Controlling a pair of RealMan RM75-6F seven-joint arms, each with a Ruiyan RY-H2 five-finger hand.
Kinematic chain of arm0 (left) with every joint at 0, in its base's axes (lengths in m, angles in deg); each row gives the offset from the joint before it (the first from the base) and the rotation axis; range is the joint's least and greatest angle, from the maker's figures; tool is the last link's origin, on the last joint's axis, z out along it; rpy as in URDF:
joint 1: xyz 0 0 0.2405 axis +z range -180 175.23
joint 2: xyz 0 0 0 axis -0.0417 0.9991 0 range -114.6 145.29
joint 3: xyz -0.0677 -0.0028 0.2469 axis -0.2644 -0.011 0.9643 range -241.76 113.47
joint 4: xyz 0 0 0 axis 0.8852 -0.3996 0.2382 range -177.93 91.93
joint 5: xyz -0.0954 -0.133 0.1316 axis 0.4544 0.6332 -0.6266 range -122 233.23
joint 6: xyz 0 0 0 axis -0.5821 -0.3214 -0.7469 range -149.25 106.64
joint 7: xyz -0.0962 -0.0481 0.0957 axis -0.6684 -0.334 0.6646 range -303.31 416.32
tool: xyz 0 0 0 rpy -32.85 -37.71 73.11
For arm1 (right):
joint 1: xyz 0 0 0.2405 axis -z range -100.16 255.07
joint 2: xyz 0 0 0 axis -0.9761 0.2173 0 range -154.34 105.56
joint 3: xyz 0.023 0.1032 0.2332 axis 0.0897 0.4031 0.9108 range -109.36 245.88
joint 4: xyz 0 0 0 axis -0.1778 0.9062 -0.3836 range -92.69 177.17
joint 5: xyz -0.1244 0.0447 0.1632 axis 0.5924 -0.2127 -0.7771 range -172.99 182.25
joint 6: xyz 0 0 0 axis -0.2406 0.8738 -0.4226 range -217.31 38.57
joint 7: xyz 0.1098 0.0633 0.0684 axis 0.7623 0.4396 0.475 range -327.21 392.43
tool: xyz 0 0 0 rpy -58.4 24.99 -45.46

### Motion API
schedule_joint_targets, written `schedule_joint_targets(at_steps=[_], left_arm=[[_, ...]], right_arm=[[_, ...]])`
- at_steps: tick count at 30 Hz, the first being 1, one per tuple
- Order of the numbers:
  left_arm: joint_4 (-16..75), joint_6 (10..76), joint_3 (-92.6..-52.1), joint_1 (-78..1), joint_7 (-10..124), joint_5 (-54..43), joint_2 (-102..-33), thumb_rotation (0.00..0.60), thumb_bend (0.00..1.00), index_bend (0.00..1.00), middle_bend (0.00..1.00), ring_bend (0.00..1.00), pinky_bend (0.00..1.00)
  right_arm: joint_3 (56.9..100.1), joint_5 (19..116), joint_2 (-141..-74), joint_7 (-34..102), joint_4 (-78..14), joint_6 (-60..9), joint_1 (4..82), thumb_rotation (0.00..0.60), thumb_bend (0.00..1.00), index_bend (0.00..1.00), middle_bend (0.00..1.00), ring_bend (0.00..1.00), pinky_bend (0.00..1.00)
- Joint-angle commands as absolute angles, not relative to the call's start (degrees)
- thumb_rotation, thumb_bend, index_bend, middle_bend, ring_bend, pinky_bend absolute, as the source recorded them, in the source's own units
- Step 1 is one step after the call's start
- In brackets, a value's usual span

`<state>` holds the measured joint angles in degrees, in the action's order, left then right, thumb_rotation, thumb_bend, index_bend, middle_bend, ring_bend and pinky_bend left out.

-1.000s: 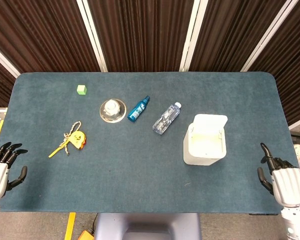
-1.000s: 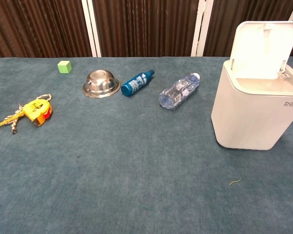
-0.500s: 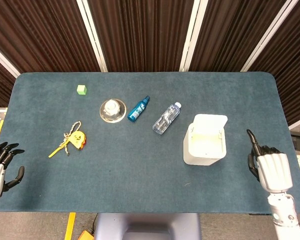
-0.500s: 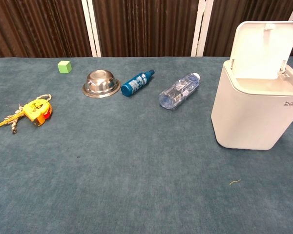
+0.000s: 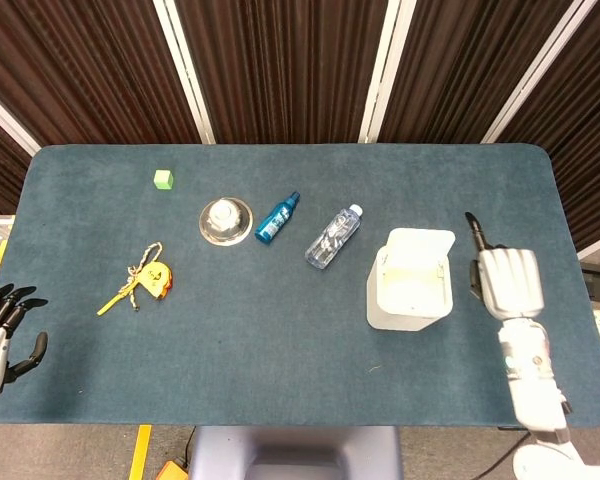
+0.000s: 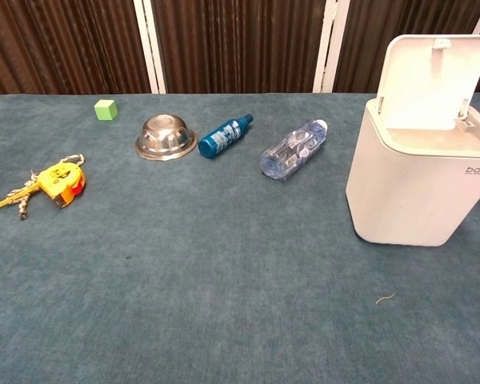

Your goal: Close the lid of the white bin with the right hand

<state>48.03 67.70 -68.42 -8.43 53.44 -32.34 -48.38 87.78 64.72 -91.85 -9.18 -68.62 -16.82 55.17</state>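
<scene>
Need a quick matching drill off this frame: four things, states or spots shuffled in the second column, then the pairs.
Things:
1. bin lid
2. bowl
3. clear bottle
4. right hand

States:
A. lying on its side
B. upside down
C. standing open
D. beside the bin, holding nothing

Pairs: 1-C, 2-B, 3-A, 4-D
</scene>
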Motion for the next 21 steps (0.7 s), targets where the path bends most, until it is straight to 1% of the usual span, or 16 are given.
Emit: schedule_joint_targets(at_steps=[1,4,8,11,13,15,21], left_arm=[[48.0,67.7,-68.4,-8.4,53.4,-32.3,-48.4,0.600,0.46,0.30,0.19,0.10,0.25],[48.0,67.9,-68.5,-8.3,53.2,-32.3,-48.3,0.600,0.46,0.30,0.19,0.10,0.25],[48.0,68.0,-68.5,-8.3,53.1,-32.4,-48.3,0.600,0.46,0.30,0.19,0.10,0.25],[48.0,68.0,-68.5,-8.3,53.0,-32.5,-48.3,0.600,0.46,0.30,0.19,0.10,0.25],[48.0,67.9,-68.4,-8.4,53.1,-32.5,-48.3,0.600,0.46,0.30,0.19,0.10,0.25],[48.0,67.8,-68.4,-8.4,53.2,-32.5,-48.3,0.600,0.46,0.30,0.19,0.10,0.25],[48.1,67.9,-68.3,-8.4,53.3,-32.7,-48.4,0.600,0.46,0.30,0.19,0.10,0.25]], right_arm=[[89.6,60.7,-92.1,-10.8,-68.4,-20.9,51.3,0.600,0.73,0.05,0.70,0.74,0.83],[88.8,58.9,-93.1,-11.2,-67.2,-23.4,48.9,0.600,0.73,0.08,0.70,0.74,0.83],[87.5,58.1,-93.6,-11.5,-67.0,-23.0,47.8,0.600,0.73,0.11,0.70,0.74,0.83],[86.2,58.9,-93.5,-11.6,-67.2,-21.9,47.6,0.600,0.73,0.20,0.70,0.74,0.83],[85.1,60.0,-93.4,-11.0,-67.6,-21.0,47.8,0.600,0.73,0.28,0.70,0.74,0.83],[84.2,61.1,-93.3,-10.4,-68.0,-20.5,48.1,0.600,0.73,0.33,0.70,0.74,0.83],[81.2,65.2,-92.6,-8.4,-69.0,-19.1,49.1,0.600,0.73,0.36,0.70,0.74,0.83]])
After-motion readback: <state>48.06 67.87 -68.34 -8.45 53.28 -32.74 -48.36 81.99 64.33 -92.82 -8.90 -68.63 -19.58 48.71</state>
